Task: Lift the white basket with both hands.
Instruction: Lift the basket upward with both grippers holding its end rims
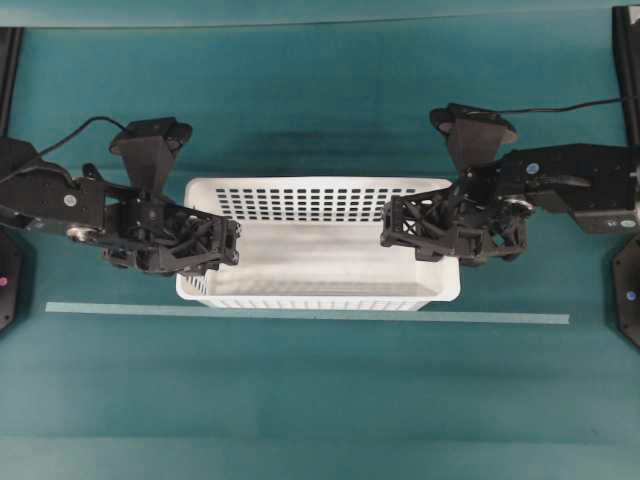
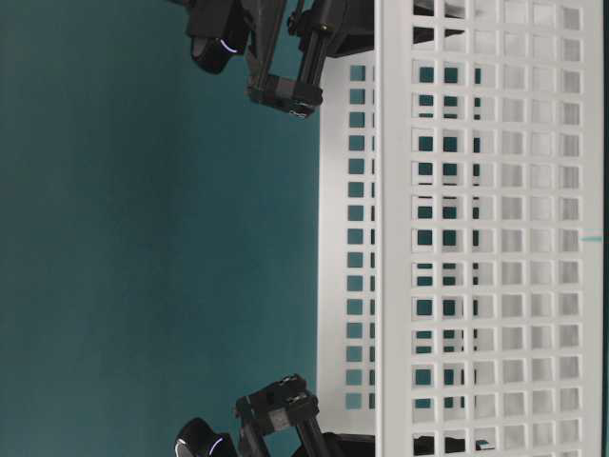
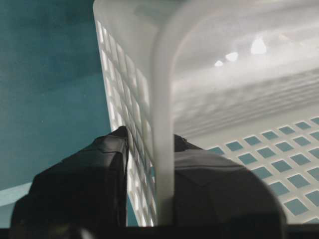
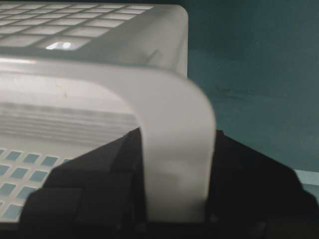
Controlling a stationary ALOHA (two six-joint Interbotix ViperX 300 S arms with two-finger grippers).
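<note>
From overhead, the basket [image 1: 320, 245] sits mid-table [image 1: 320, 400], the left gripper [image 1: 228, 243] and right gripper [image 1: 392, 225] at its short ends. Wrist views show each gripper pinching an end wall below the rim. It looks light, thin and flexible; rim holds suit it.

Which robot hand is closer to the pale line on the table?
Left, slightly. The left tool sits lower over the basket, nearer the pale line; the right tool is higher up.

Overhead straight down, table-level sideways-rotated and near, wrist views tight on the white basket [image 1: 320, 245] rim.
</note>
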